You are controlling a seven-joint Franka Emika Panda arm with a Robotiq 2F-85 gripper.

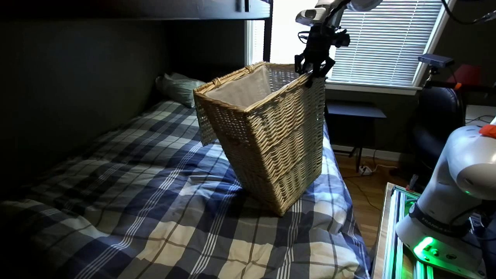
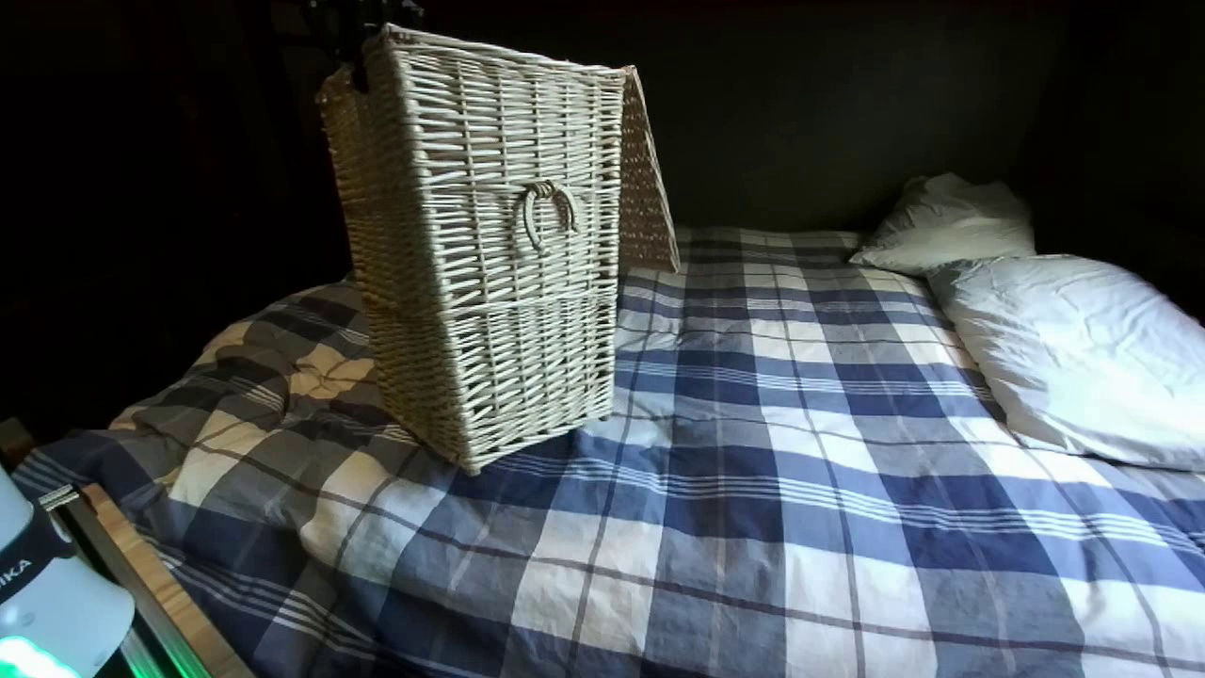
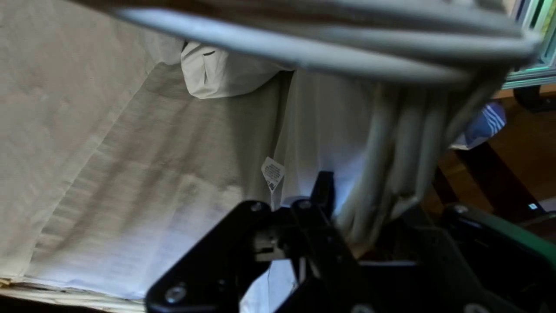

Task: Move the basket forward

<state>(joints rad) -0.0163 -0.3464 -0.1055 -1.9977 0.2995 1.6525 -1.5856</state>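
Note:
The tan woven basket [image 1: 288,143] stands on the plaid bed, leaning slightly, in both exterior views [image 2: 518,254]. Its lid [image 1: 205,120] hangs open down the far side. A cloth liner [image 3: 143,143] covers its inside. My gripper [image 1: 312,73] points down at the top rim, with one finger inside the basket and the other outside. In the wrist view the gripper [image 3: 369,217] is closed around the wicker rim [image 3: 312,48]; the near finger touches it, and the outer fingertip is partly hidden by the rim.
The plaid bed [image 1: 170,240] lies under an upper bunk [image 1: 135,9]. Pillows [image 2: 1083,348] lie at the bed's end. The robot base [image 1: 438,236] stands beside the bed. A small dark table [image 1: 354,109] and a window [image 1: 379,50] are behind.

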